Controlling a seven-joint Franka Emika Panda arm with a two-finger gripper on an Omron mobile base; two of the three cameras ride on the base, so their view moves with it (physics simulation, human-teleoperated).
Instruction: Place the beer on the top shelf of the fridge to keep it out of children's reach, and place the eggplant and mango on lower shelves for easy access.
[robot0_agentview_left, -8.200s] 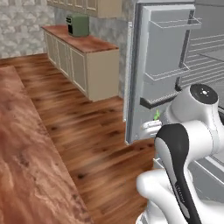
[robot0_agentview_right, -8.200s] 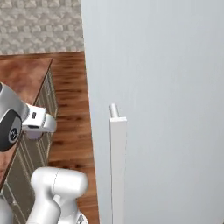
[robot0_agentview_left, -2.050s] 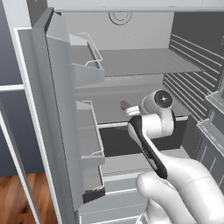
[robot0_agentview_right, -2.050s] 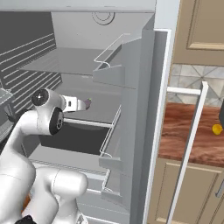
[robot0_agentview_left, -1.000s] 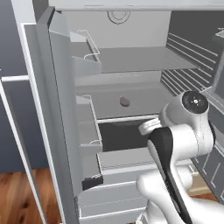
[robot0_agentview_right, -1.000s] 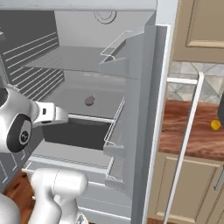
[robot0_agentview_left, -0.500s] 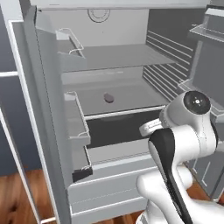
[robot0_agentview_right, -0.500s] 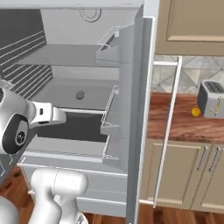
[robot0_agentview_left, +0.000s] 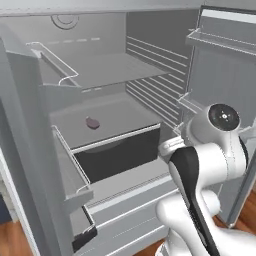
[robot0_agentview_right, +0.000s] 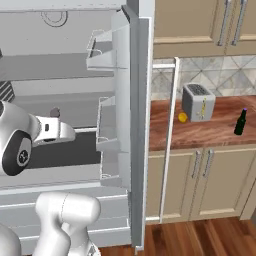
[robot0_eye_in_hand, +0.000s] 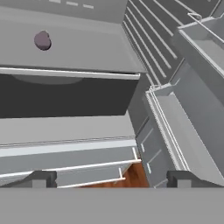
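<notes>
Right now the gripper (robot0_eye_in_hand: 112, 179) has its fingers (robot0_eye_in_hand: 40, 178) spread wide, holding nothing and touching nothing, in front of the open fridge (robot0_agentview_left: 150, 65) near the dark drawer (robot0_eye_in_hand: 65, 94). Eggplant (robot0_agentview_left: 92, 122) lies on the lower shelf (robot0_eye_in_hand: 78, 54) above that drawer, near its middle. Mango (robot0_agentview_right: 183, 117) sits on the counter (robot0_agentview_right: 210, 127) just left of the toaster (robot0_agentview_right: 198, 102); beer (robot0_agentview_right: 241, 122) stands toward the counter's right end, prob. near the front edge.
</notes>
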